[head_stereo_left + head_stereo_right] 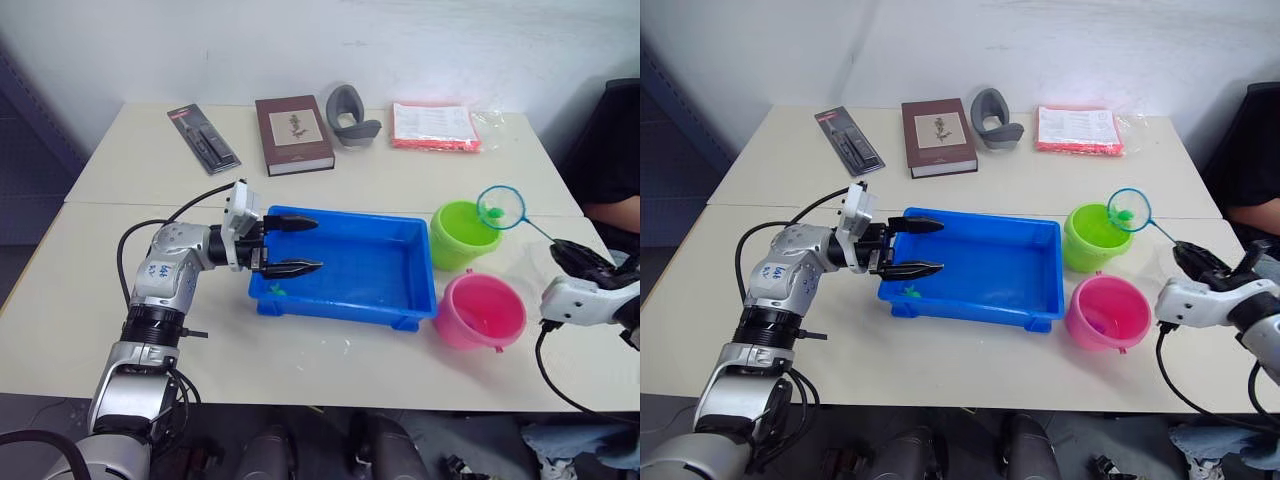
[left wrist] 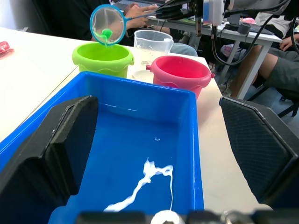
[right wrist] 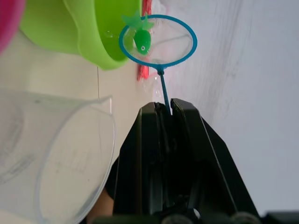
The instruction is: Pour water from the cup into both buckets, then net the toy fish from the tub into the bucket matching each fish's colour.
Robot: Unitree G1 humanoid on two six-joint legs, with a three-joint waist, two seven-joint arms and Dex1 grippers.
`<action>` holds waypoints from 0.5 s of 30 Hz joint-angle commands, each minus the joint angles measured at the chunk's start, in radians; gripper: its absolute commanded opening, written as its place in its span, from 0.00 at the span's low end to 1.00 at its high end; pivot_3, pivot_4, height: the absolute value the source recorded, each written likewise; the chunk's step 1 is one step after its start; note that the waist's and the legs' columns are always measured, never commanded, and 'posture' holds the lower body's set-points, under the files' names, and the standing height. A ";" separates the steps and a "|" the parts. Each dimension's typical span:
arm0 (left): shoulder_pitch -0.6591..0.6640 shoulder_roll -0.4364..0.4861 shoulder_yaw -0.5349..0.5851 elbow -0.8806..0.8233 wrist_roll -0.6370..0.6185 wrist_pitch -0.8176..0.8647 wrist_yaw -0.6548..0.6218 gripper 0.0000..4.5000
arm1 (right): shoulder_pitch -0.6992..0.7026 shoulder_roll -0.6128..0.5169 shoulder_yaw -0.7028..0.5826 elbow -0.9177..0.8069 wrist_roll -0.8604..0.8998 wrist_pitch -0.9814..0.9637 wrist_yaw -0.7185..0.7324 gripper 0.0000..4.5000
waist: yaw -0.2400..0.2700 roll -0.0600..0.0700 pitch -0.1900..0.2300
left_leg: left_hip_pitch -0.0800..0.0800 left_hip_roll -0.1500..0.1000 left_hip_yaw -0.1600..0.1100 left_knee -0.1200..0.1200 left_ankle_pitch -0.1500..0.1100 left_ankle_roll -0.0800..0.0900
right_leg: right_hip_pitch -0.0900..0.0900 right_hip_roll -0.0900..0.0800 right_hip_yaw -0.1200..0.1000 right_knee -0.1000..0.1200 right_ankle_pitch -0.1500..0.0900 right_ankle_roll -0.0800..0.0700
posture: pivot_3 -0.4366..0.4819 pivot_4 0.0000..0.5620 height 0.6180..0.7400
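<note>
Resting across the middle of the white table (image 1: 330, 350): the blue tub (image 1: 345, 262), the largest container, long axis running left to right, with one small green fish (image 1: 910, 292) visible at its near left corner. Standing just beside the tub's right end: the green bucket (image 1: 462, 233) farther back, the pink bucket (image 1: 482, 310) nearer, the two close together. Set behind the gap between the two buckets in the left wrist view: the clear cup (image 2: 152, 47), upright, apparently already emptied.

Hovering over the tub's left end: the left claw (image 1: 290, 246), fingers spread wide apart, gripping nothing. Held out at the far right, beyond the buckets: the right claw (image 3: 167, 111), fingers pressed together on the thin handle of the net (image 1: 501, 207). Handle slanting up and leftward from that claw toward the green bucket, so hoop well apart from the claw along the handle's line. Hoop poised above the far right rim of the green bucket, with a green fish (image 3: 142, 41) lying in the mesh.

Turning on that relation: hoop seemingly not yet centred over the bucket's mouth, so likely calling for a short shift leftward, then a roll of the handle to tip the fish out. Risking a drop onto the table if tipped at the rim.
</note>
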 commanded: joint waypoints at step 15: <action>-0.028 -0.004 -0.010 0.006 0.010 -0.065 -0.004 0.99 | -0.016 -0.113 0.047 0.023 -0.042 -0.090 -0.056 0.00 | 0.000 0.000 0.000 | 0.000 0.001 0.000 0.000 0.000 0.000 | 0.000 0.001 0.000 -0.001 0.000 0.000 | 0.48 0.27 1.00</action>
